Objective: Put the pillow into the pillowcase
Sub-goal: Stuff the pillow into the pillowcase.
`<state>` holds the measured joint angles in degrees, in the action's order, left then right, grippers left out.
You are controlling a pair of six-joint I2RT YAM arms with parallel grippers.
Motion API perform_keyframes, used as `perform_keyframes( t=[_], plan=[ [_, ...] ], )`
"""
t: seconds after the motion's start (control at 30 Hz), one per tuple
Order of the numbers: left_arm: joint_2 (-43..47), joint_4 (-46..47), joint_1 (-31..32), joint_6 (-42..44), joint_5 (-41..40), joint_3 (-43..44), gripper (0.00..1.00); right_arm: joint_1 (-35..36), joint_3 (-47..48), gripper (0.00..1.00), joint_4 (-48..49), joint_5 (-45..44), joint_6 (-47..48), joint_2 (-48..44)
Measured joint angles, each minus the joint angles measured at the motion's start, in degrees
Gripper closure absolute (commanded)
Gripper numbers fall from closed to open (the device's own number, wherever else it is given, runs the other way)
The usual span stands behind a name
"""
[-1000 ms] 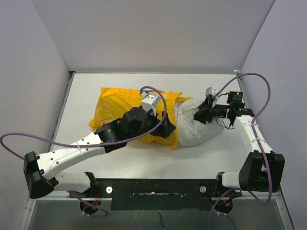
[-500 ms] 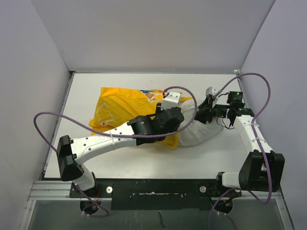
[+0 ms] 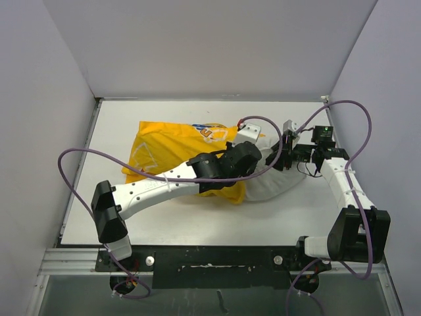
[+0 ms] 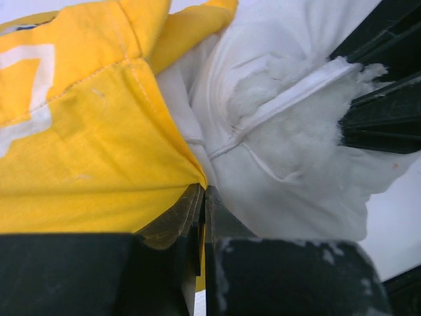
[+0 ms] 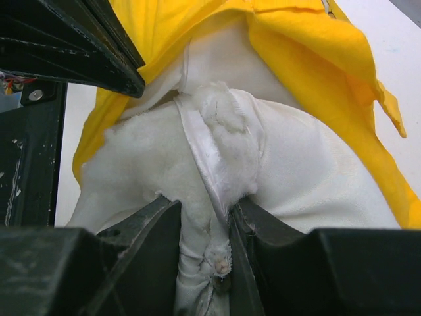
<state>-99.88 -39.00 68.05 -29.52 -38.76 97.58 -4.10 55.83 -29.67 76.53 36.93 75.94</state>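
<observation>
Mid-way along the desk (image 3: 131, 112), the pillow (image 3: 276, 189) lies partly inside the pillowcase (image 3: 164, 148), probably soft and light (stuffing shows at a seam). The left gripper (image 4: 202, 192) pinches the yellow hem, and the right gripper (image 5: 204, 214) clamps the pillow's bunched end, likely the best hold.

White tabletop (image 3: 263, 224), plain pale grey walls (image 3: 210, 46) on three sides, soft even light.

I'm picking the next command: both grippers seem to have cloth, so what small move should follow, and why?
Probably draw the left gripper a little toward the right gripper, while that one holds firm. The left is shut on the pillowcase hem, the right pinches the pillow end, and that end is not yet covered.
</observation>
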Motion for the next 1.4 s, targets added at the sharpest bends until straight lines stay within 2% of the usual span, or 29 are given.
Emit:
perform_keyframes(
  t=[0.13,0.23,0.4,0.47,0.57,0.67,0.77,0.8,0.87,0.9,0.93,1.03,1.17,1.23,1.4],
  plan=[
    [2.4,5.9,-2.3,4.5,10.0,-2.4,1.0,0.0,0.1,0.78,-1.2,1.5,1.0,0.0],
    [5.7,12.4,-6.0,6.4,21.8,-4.5,1.0,0.4,0.9,0.79,-1.2,1.9,-0.1,0.0],
    [6.8,19.0,-15.2,6.6,39.4,-1.6,1.0,3.1,9.6,0.87,-0.4,0.0,-3.8,0.0],
    [5.3,21.4,-19.0,5.1,45.3,1.6,1.0,3.7,13.5,0.92,3.6,-1.4,-8.1,0.0],
    [-0.7,23.9,-22.5,2.6,52.0,10.7,1.0,3.6,14.4,0.98,12.7,-4.0,-16.9,-0.6],
    [-7.8,26.9,-22.8,0.3,58.4,18.9,1.0,1.7,12.3,0.98,22.3,-6.4,-26.2,-1.4],
    [-10.5,29.8,-22.1,-1.4,63.6,19.3,1.0,0.0,8.5,0.96,26.2,-8.2,-29.8,-2.2],
    [-10.5,30.8,-22.0,-1.6,64.7,17.6,1.0,-0.5,6.2,0.95,26.7,-8.6,-30.1,-2.7],
    [-10.3,33.6,-21.9,-1.8,66.0,13.0,1.0,-1.6,0.8,0.83,27.2,-9.6,-30.1,-3.4],
    [-10.2,35.2,-21.8,-1.8,66.1,10.0,0.85,-2.2,-1.3,0.79,27.2,-9.9,-30.1,-3.5],
    [-10.2,36.5,-21.7,-1.8,66.0,7.6,0.75,-3.4,-3.6,0.75,27.1,-10.2,-30.1,-3.5],
    [-9.9,39.7,-21.2,-1.2,65.5,-0.3,0.58,-7.7,-5.6,0.62,23.9,-10.6,-29.0,-3.5],
    [-7.7,40.8,-20.6,0.7,63.1,-6.8,0.37,-12.3,0.0,0.42,16.2,-11.6,-23.6,-3.4],
    [-4.5,42.1,-20.7,1.8,62.0,-10.0,0.31,-13.7,2.9,0.31,12.2,-11.7,-21.0,-3.3],
    [13.7,44.7,-21.6,5.6,60.0,-24.4,0.3,-17.6,12.1,0.04,-1.7,-12.6,-12.0,-2.6]
  ],
)
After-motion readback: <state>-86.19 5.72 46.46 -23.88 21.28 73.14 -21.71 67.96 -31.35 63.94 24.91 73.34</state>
